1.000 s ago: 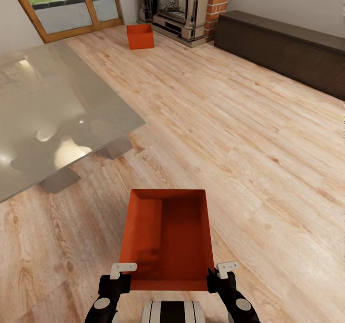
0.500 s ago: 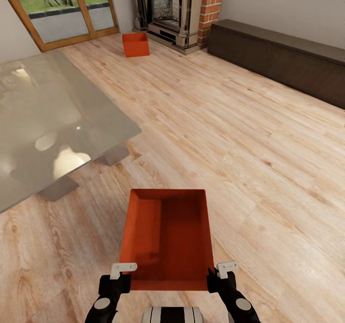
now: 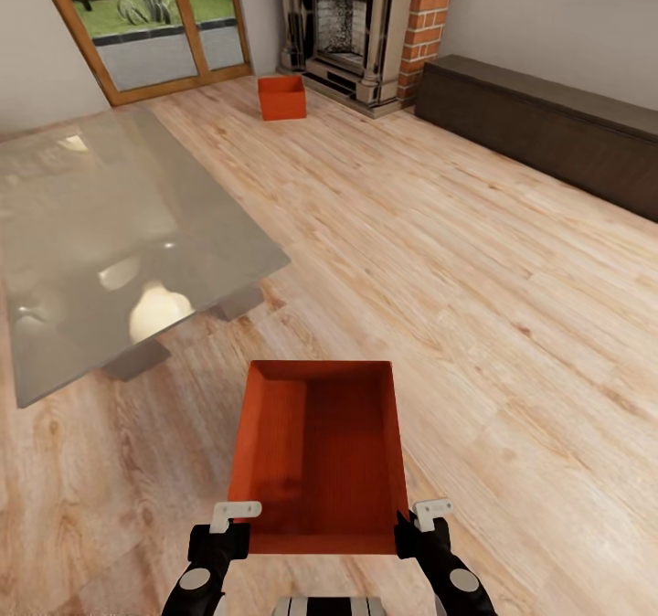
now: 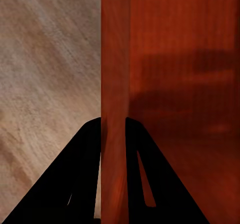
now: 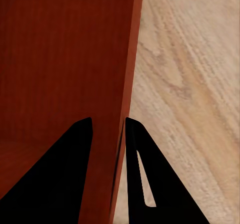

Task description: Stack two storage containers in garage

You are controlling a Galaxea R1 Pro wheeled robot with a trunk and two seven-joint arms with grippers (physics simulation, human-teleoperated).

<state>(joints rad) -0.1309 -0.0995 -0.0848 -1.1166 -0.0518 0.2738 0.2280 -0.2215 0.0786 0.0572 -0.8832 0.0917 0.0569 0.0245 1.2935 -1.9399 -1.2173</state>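
Shift: whole view is sliding, fireplace (image 3: 352,26) sitting farther off than before; held bin unchanged between the arms.
Left end effector (image 3: 230,520): clamping the near orange container (image 3: 320,456) by its left wall.
Right end effector (image 3: 422,520): pinching the right wall.
Glass tabletop (image 3: 119,232): lying left of it.
Second orange container (image 3: 281,98): resting on wood-plank floor (image 3: 475,305) just before the fireplace.
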